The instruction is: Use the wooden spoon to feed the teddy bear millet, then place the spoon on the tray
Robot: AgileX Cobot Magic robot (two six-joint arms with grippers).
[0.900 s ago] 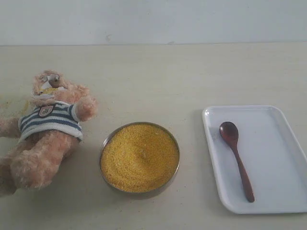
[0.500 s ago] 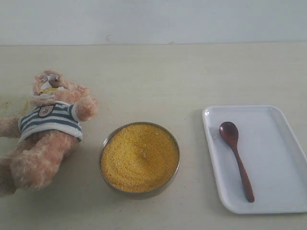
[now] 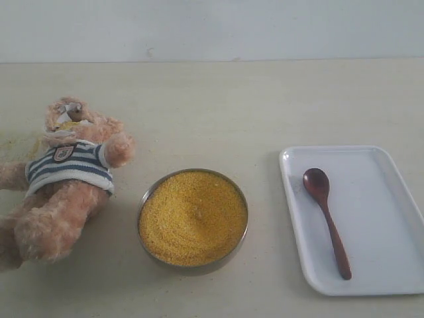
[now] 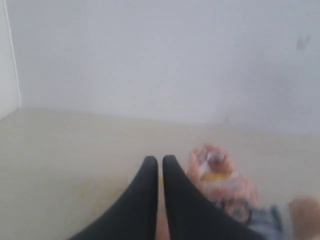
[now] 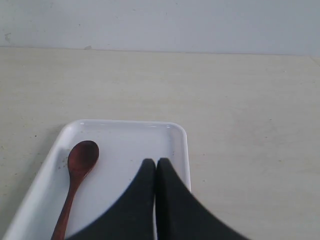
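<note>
The wooden spoon [image 3: 326, 218] lies on the tray [image 3: 391, 199], right of the millet [image 3: 192, 217]; the teddy bear [image 3: 66, 179] lies left. The left end effector [image 4: 160, 161] and right end effector [image 5: 155, 162] are pressed together, empty.

A broad stretch of desk [image 3: 232, 112] is being left open between the wall [image 3: 212, 26] and the row of things. Two narrow lanes are being left beside the bowl [image 3: 142, 202] of millet [image 3: 193, 217]: one toward the teddy bear [image 3: 66, 179], one toward the tray [image 3: 289, 192]. The left side is being blocked by the sprawled bear, while on the tray only the left half is being occupied, by the wooden spoon [image 3: 326, 218].
</note>
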